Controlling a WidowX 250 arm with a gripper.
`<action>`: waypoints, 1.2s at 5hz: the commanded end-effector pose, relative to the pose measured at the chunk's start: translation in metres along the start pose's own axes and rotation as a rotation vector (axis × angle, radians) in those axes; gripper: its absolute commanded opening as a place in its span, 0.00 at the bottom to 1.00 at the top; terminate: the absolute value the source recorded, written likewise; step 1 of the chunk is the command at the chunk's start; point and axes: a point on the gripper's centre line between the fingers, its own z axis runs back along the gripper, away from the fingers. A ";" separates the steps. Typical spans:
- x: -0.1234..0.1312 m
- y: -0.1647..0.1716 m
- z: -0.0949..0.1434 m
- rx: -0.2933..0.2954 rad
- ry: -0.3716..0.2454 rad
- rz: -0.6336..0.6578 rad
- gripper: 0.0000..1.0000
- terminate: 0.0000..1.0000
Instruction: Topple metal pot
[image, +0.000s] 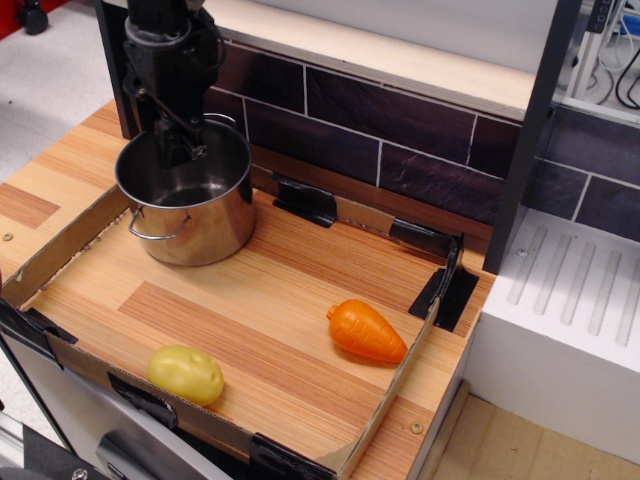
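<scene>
1. The metal pot stands upright at the far left of the desk, inside the low cardboard border, one wire loop handle facing the camera.
2. The black gripper reaches down into the pot's open mouth near the back rim; whether its fingers are open or closed cannot be told.
3. An orange carrot lies right of centre; a yellow potato sits near the front edge, well apart from the pot.

Shiny silver metal pot, orange carrot
</scene>
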 end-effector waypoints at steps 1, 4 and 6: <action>0.003 0.009 0.029 0.297 -0.100 -0.039 0.00 0.00; 0.004 0.007 0.050 0.628 -0.139 -0.068 0.00 0.00; 0.001 0.006 0.069 0.770 -0.194 -0.128 0.00 0.00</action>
